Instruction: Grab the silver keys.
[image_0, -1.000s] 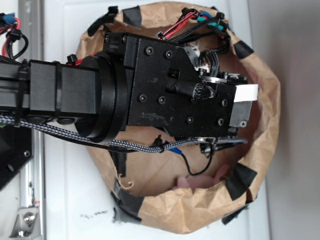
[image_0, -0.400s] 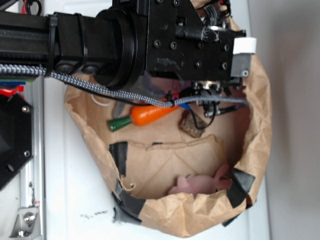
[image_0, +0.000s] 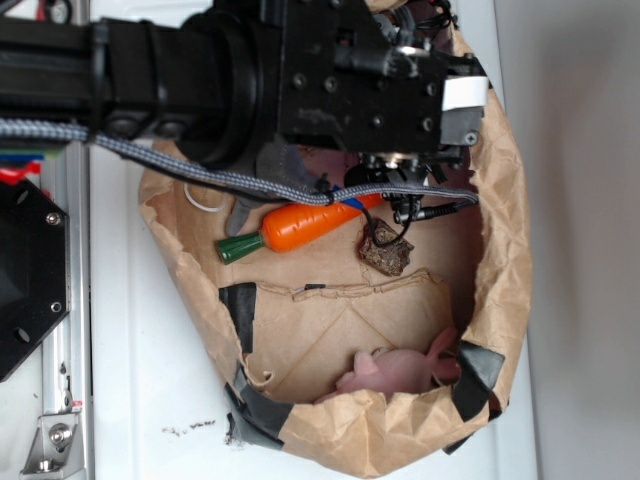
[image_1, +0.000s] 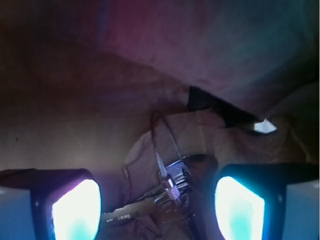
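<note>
The silver keys (image_0: 386, 252) lie on the floor of a brown paper container (image_0: 512, 250), under my gripper. In the wrist view the keys (image_1: 167, 192) are a shiny bunch on a thin wire ring, with one key pointing left. My gripper (image_1: 157, 210) is open, its two glowing pads (image_1: 75, 212) standing left and right of the keys without touching them. In the exterior view the black gripper body (image_0: 380, 90) hangs over the container's upper part and hides the fingers.
A pink plush toy (image_0: 400, 368) lies at the container's lower wall. A grey plush toy (image_0: 290, 165) with a white ring (image_0: 200, 200) sits partly under the arm. Black tape patches (image_0: 475, 365) mark the rim. A braided cable (image_0: 200, 170) crosses above the carrot.
The arm has moved toward the top of the exterior view, uncovering the carrot and a brown chunk. Since 0.4 s ago it has shifted only slightly.
</note>
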